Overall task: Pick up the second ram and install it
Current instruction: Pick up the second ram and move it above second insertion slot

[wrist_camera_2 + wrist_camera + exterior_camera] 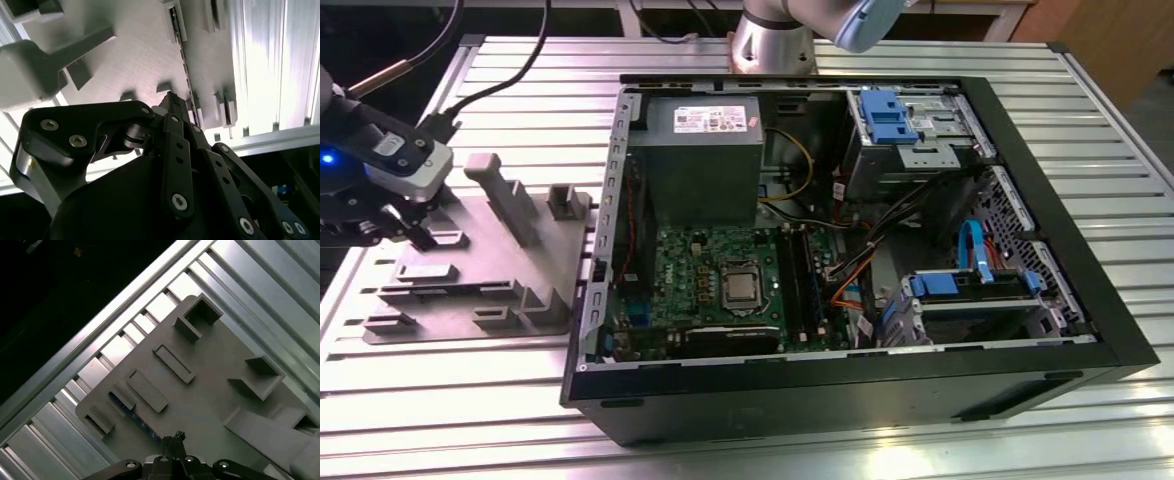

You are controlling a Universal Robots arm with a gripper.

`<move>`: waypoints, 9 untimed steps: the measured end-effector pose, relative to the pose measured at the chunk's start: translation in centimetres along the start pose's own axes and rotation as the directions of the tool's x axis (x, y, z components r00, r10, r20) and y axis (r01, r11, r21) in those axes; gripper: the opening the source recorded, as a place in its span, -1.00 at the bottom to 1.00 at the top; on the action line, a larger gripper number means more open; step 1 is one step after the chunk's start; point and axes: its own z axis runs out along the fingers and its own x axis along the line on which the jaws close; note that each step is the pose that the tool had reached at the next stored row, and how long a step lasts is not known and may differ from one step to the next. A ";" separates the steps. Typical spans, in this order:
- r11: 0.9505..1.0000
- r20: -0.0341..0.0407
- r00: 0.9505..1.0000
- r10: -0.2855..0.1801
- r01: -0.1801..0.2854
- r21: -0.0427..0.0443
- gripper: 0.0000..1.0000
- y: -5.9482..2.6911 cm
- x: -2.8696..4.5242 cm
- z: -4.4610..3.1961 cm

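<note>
Fingers (175, 438), pressed together, near thin bluish ram (121, 402) standing edgewise.

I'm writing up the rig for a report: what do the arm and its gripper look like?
The arm is silver-grey metal with a pale blue joint cap. Black cables run to its wrist, where a light grey housing sits beside a small blue light. The gripper is black, built of flat linked bars pinned with silver screws.

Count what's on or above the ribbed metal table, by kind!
Open black metal computer case: 1
Flat grey plastic holder tray: 1
Long bluish-green ram stick: 1
Black robot gripper: 1
Total: 4
</note>
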 end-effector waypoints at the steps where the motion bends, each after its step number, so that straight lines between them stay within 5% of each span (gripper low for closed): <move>1: 1.000 -0.001 1.000 -0.018 0.018 -0.001 -0.80 0.00 0.00 0.06; 5: 0.996 -0.004 0.996 -0.091 0.091 -0.003 -0.80 -0.01 0.01 0.28; 9: 0.987 -0.007 0.987 -0.163 0.163 -0.006 -0.80 -0.02 0.01 0.50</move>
